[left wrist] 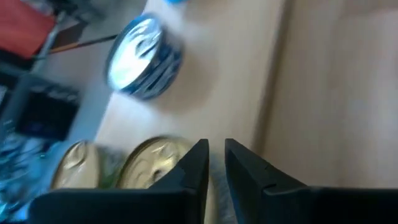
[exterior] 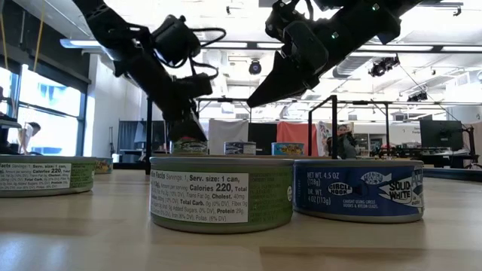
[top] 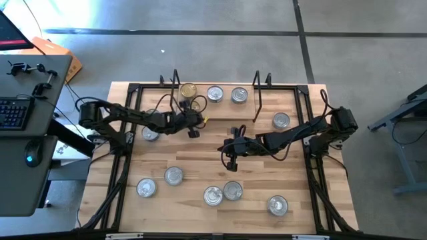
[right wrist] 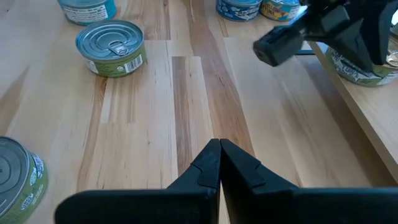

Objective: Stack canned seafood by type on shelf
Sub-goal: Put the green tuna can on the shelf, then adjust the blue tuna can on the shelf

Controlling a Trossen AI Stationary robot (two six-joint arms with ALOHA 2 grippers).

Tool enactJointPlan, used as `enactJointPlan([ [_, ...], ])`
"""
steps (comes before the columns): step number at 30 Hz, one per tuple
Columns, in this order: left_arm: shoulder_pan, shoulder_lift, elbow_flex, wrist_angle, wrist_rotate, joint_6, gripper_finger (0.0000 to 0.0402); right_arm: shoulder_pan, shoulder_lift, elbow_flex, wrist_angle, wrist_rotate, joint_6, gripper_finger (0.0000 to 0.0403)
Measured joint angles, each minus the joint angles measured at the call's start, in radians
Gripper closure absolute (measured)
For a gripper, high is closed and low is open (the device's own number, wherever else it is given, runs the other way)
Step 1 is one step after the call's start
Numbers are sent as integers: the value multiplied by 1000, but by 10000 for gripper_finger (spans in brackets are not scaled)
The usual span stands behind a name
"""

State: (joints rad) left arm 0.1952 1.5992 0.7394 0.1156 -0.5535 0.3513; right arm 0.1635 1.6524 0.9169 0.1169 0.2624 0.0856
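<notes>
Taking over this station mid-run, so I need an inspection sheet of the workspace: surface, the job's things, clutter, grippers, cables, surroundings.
Surface: light wooden tabletop, bare between tins.
Job's things: shelf along the far edge carries a gold tin and two silver-lidded tins in a row, plus another to the right; a loose tin lies under the left arm and five loose tins sit on the near half.
Clutter: nothing seen.
Grippers: left gripper at the shelf by the gold tin, fingers slightly apart, holding nothing visible; right gripper shut, empty, over mid-table.
Cables: black leads loop along both arms.
Surroundings: desk with keyboard to the left; concrete floor.
</notes>
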Motion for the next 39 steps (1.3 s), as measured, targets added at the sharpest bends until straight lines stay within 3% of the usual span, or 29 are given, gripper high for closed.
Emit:
enactJointPlan([
  [11,-9,-14,0,-24,-102,1,383,0,0,0,0,0,-8,403],
  [18,-81,-107,0,-17,-132,10,383,0,0,0,-1,5,-14,403],
  [25,-219,-295,0,-128,-199,20,383,-39,5,0,-9,228,83,403],
  [30,-352,-454,0,-225,-207,-55,383,-191,13,23,-11,159,150,403],
  [33,-423,-527,0,-278,-207,-113,383,-297,13,91,-8,67,107,403],
  [39,-553,-596,0,-453,-208,-396,383,-455,135,296,-122,-65,2,403],
])
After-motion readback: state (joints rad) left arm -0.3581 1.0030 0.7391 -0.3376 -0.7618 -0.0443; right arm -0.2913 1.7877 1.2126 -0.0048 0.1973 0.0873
